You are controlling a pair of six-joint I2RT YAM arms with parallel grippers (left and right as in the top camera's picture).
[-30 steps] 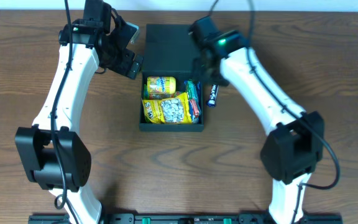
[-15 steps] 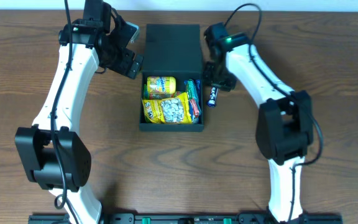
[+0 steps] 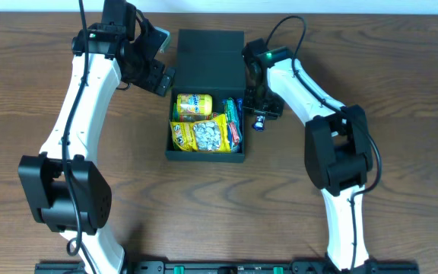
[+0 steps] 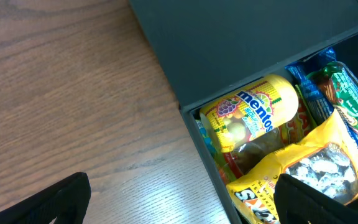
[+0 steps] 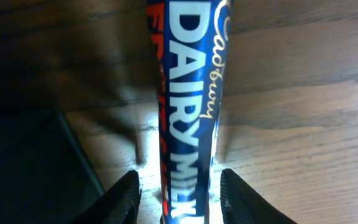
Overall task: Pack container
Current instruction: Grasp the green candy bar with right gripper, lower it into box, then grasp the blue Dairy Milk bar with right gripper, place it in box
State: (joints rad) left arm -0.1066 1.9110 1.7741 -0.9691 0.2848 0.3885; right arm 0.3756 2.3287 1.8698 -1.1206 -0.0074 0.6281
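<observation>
The dark teal container [image 3: 204, 156] stands mid-table with its flap lid [image 3: 211, 53] open at the back. It holds a yellow Mentos bottle [image 3: 194, 103], a yellow snack packet [image 3: 201, 134] and a green bar [image 3: 236, 122]. A blue Dairy Milk bar [image 3: 258, 119] lies on the table by the box's right wall. My right gripper [image 3: 260, 105] is open and low over this bar [image 5: 188, 93], one finger on each side [image 5: 182, 202], with gaps. My left gripper [image 3: 158, 76] is open and empty at the box's left rear corner [image 4: 179, 211], with the Mentos bottle [image 4: 253, 112] in view.
The brown wood table [image 3: 401, 137] runs wide on both sides of the box. The right arm's cable [image 3: 284, 27] loops to the right of the lid. A dark rail [image 3: 226, 266] runs along the table's front edge.
My right gripper has moved from behind the box's right rear corner down over the blue bar. The box has shifted slightly left. The left arm has not moved.
</observation>
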